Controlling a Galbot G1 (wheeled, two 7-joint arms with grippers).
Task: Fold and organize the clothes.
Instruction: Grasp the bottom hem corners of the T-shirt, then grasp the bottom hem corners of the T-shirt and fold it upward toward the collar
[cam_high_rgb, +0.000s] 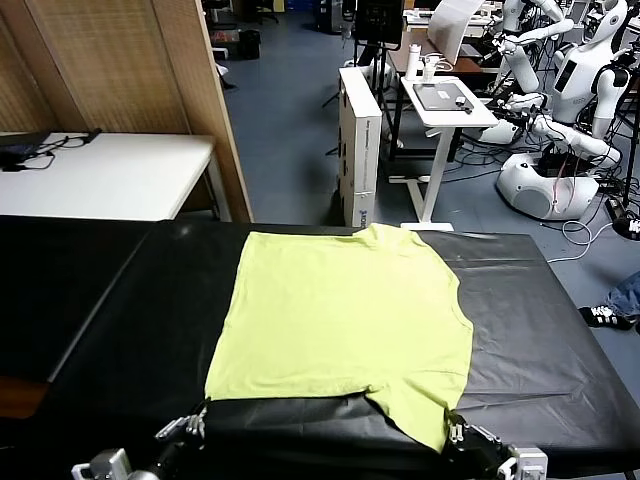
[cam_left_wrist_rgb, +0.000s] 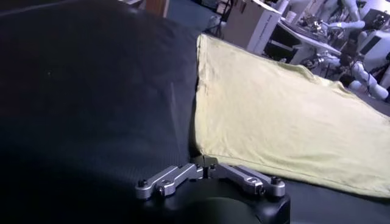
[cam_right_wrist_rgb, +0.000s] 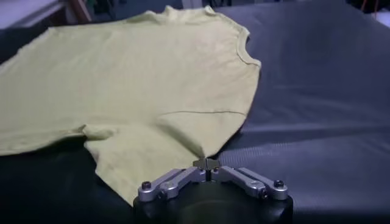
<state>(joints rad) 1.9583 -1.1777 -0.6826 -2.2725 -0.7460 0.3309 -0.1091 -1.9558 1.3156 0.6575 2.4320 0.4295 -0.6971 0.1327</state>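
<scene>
The lime yellow-green T-shirt (cam_high_rgb: 340, 310) lies flat on the black table (cam_high_rgb: 100, 300), collar at the right side and hem at the left. My left gripper (cam_high_rgb: 203, 412) is at the near left hem corner. In the left wrist view its fingers are shut (cam_left_wrist_rgb: 206, 167) right at that corner of the T-shirt (cam_left_wrist_rgb: 274, 103). My right gripper (cam_high_rgb: 452, 432) is at the near sleeve, by the shoulder. In the right wrist view it (cam_right_wrist_rgb: 206, 162) is shut on that part of the T-shirt (cam_right_wrist_rgb: 140, 79).
A white table (cam_high_rgb: 110, 170) and a wooden partition (cam_high_rgb: 120, 60) stand behind on the left. A tall cardboard box (cam_high_rgb: 360, 140), a small white desk (cam_high_rgb: 445, 105) and white robots (cam_high_rgb: 560, 110) stand beyond the far edge. Black tabletop shows on both sides of the shirt.
</scene>
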